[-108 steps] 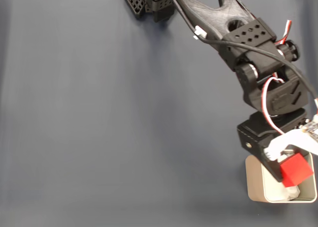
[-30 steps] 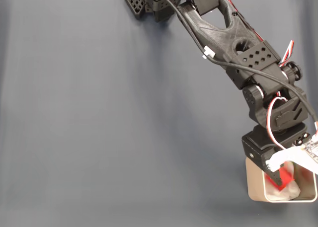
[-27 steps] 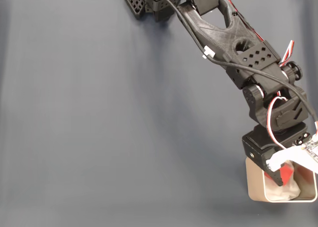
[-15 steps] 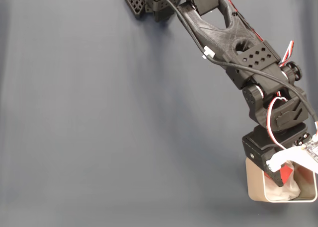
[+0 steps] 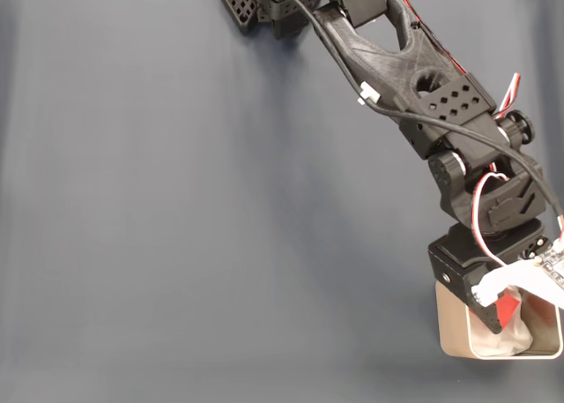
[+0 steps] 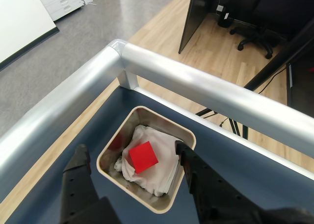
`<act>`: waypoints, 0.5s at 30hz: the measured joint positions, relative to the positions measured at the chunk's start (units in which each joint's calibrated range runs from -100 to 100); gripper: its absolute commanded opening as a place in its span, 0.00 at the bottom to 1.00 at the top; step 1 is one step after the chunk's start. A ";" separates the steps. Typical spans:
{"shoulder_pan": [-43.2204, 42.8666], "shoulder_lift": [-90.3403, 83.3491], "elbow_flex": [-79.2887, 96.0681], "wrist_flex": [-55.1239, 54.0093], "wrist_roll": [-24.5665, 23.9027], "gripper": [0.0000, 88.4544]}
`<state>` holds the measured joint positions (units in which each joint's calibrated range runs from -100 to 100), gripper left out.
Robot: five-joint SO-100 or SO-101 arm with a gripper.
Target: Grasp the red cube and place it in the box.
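Now my gripper (image 6: 131, 153) hangs spread and empty over the red cube (image 6: 143, 157) in the box (image 6: 188, 136), whose rim my fingers could perhaps clip lifting away.

Red cube in the box

We see the small bright red cube (image 6: 143, 157) lying free on crumpled white paper inside the beige, rounded-corner box (image 6: 147, 114), one corner turned toward us in the wrist view. In the fixed view the box (image 5: 451, 328) sits at the lower right, the cube (image 5: 506, 309) partly hidden.
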<state>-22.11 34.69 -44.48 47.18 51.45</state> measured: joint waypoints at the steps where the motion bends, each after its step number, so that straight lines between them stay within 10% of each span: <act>1: 0.00 0.00 0.00 0.00 0.00 0.45; 9: 0.00 0.00 0.00 -0.08 0.00 0.40; 15: 0.00 0.00 0.00 -0.80 -0.39 0.00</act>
<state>-22.11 34.69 -44.48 46.38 51.06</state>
